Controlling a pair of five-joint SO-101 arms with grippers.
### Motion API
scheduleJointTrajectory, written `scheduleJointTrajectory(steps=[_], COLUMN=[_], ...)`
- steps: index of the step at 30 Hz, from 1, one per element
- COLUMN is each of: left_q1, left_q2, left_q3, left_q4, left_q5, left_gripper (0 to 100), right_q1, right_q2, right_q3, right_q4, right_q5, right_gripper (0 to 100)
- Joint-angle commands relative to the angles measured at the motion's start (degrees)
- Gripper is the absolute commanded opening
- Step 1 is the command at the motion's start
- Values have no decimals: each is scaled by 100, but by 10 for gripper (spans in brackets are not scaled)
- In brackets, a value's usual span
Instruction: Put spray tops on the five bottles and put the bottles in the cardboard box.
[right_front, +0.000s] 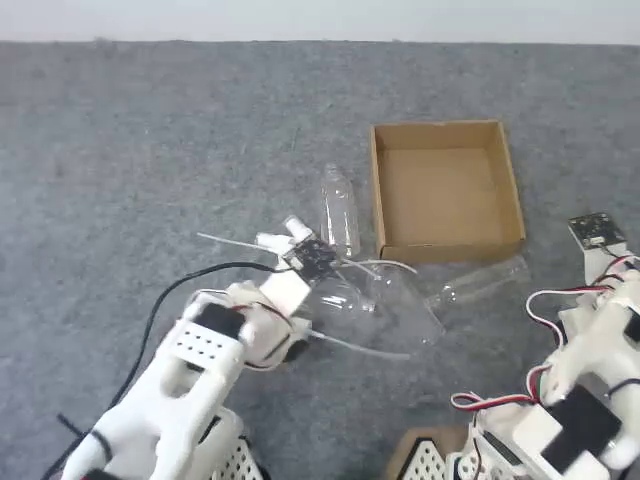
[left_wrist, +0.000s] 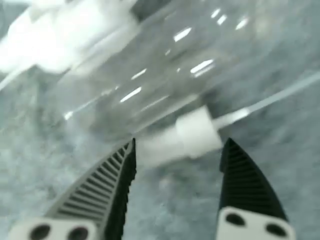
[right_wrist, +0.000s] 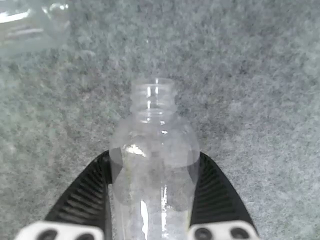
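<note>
Pinching an uncapped bottle (right_wrist: 153, 130) by its body, the right pincer (right_wrist: 155, 162) has a finger pressed to each side, and the open neck points away over the grey counter (right_wrist: 260, 75); the right wrist view makes that grip plain. The left pincer (left_wrist: 181, 144) stands spread. Its wrist view sorts out what the high view runs together: a white spray top (left_wrist: 197, 132) with a thin tube lies between the fingertips, just in front of a clear bottle (left_wrist: 150, 75) on its side. From above, a heap of bottles (right_front: 385, 300) sits at centre, with loose spray tops (right_front: 280, 240) at its 10 o'clock, a lone bottle (right_front: 340, 212) at 12 and another lying bottle (right_front: 485, 277) at 3. The cardboard box (right_front: 448, 247) stands open at 1 o'clock, its near wall just beyond the heap. A black cable (right_front: 165, 295) trails at 8 o'clock, and wide bare counter runs from 9 to 12.
</note>
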Motion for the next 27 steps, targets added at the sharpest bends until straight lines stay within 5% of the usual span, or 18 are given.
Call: scheduleJointTrajectory(steps=[1,9,17,21,27], left_q1=[-835,-1925,-378,360,563], left_q2=[-246,-299,-308,-264,-237], left_q3=[-295,-884,-1182,-1182,-848], left_q4=[176,431,1240,1046,132], left_q5=[-738,-1046,440,1090,1275], left_gripper=[254,254,256,257,257], right_q1=[-31,-40,-40,-22,-22], right_q2=[-347,-347,-347,-347,-347], right_q3=[-35,-35,-35,-35,-35], right_q4=[84,84,84,84,84], right_q5=[-35,-53,-44,-26,-26], right_gripper=[6,6,6,6,6])
